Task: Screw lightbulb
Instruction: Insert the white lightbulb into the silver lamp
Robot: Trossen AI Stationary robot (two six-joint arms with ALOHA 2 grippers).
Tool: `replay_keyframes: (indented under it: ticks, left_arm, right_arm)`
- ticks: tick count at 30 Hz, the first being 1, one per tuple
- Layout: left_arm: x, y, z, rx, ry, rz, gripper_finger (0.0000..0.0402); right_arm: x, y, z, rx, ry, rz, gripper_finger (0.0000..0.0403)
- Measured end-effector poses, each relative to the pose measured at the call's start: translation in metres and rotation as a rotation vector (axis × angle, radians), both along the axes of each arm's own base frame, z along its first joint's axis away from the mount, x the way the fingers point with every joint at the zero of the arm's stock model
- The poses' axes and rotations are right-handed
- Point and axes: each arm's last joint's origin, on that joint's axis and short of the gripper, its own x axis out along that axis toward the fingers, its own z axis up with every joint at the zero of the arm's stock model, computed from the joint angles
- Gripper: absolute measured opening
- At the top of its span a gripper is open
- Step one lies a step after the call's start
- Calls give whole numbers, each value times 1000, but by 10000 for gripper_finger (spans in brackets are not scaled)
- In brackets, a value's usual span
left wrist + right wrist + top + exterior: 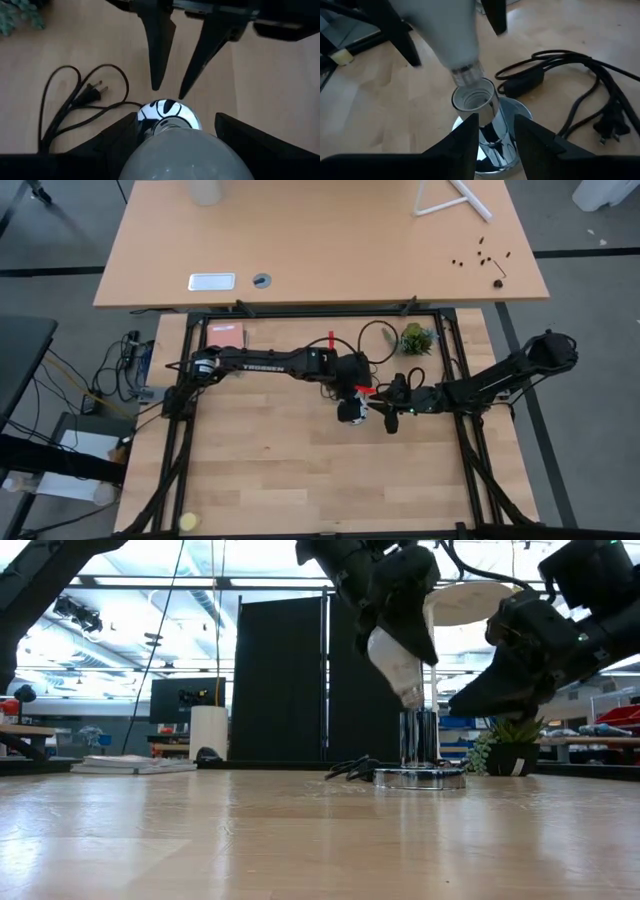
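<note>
The way down into the socket (474, 100) is tight. The lightbulb (395, 658) hangs tilted just above its open top, and the right hand (494, 131) closes in on the socket tube. The black cord (580, 80) lies in loops beside it, and a small plant (416, 338) stands near. The front of the bench (300, 480) is open and bare.

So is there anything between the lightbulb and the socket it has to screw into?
Nothing visible. The left gripper holds the lightbulb tilted, its screw end just above the open socket, which the right gripper approaches from the side.
</note>
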Motion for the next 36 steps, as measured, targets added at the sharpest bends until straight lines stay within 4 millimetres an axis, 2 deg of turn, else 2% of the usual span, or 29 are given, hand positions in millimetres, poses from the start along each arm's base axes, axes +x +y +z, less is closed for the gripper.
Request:
replay_keyframes:
  ticks: [4,11,15,20,27,36]
  left_arm:
    - [2,-2,-4,0,2,-4,263]
    - [2,-2,-4,0,2,-5,263]
    - [4,-3,-3,-1,-21,-9,263]
    - [4,-5,-3,-7,-23,-18,263]
    - [8,-5,0,15,-73,-45,263]
    - [8,-5,-7,32,-53,-60,263]
  right_arm:
    - [8,2,-3,-3,-21,-1,132]
    - [29,5,8,-67,-48,21,132]
    - [36,3,8,-83,-35,13,132]
    - [29,1,5,-85,21,10,132]
    - [17,2,19,-72,20,20,132]
    - [17,5,-1,-20,142,23,132]
